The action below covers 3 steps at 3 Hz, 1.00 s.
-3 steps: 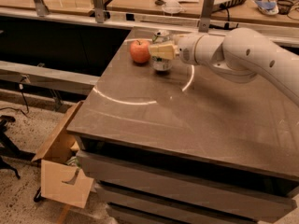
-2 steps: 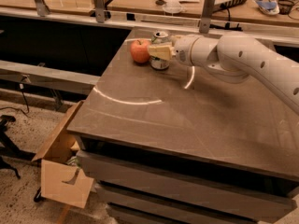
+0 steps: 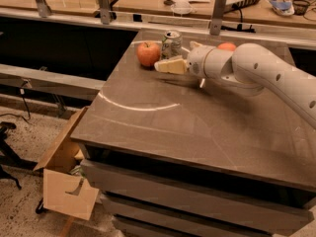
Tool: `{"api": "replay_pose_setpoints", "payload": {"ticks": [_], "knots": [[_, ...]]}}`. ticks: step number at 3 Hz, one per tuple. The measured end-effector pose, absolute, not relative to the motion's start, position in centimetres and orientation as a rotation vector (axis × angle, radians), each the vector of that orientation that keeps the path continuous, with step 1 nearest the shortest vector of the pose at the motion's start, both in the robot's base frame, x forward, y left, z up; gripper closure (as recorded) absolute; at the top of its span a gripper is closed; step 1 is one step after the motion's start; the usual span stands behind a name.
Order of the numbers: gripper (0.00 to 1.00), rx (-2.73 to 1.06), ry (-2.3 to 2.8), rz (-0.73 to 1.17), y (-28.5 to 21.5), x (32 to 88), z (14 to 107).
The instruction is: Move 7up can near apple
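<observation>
I judge the carry to be done and the pulling-back of the hand to be the step in hand: the silver-white 7up can with green markings and a shiny top (image 3: 172, 41) stands upright in the upper middle of the frame, just beside the round reddish apple with its dark stem dimple (image 3: 148, 53), which sits a little to its left on the far part of the grey-brown stone-look tabletop (image 3: 197, 127). Only a narrow strip of table shows between the two, so the can reads as near enough for the task. My cream-coloured two-finger gripper (image 3: 167, 63) reaches in from the right on the thick white arm (image 3: 266, 68) and sits low against the can's near side, hiding its base. The jaws are wide open, not clamped on the can. A smooth orange fruit (image 3: 227, 46) peeks out behind the arm, right of the can and apart from it. With the can released, the next move calls for a straight pull back toward the right of the frame, the way the arm came in, without sweeping left. A sideways brush could tip the light can or roll the apple toward the table's left edge, below which an open cardboard box (image 3: 64, 181) sits on the floor.
</observation>
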State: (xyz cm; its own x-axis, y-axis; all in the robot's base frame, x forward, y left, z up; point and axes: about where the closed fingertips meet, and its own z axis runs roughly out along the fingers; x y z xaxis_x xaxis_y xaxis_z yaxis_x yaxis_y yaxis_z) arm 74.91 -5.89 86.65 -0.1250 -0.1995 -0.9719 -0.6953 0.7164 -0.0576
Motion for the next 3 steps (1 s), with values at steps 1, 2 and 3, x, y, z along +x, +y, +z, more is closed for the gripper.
{"api": "replay_pose_setpoints", "payload": {"ticks": [1,2,3], "knots": [[0.00,-0.755,1.640,0.449,-9.0,70.7,89.0],[0.00,-0.763,1.621,0.393,-12.1,66.3,91.2],[0.00,-0.722,1.656,0.265,-17.3,61.9,92.8]]}}
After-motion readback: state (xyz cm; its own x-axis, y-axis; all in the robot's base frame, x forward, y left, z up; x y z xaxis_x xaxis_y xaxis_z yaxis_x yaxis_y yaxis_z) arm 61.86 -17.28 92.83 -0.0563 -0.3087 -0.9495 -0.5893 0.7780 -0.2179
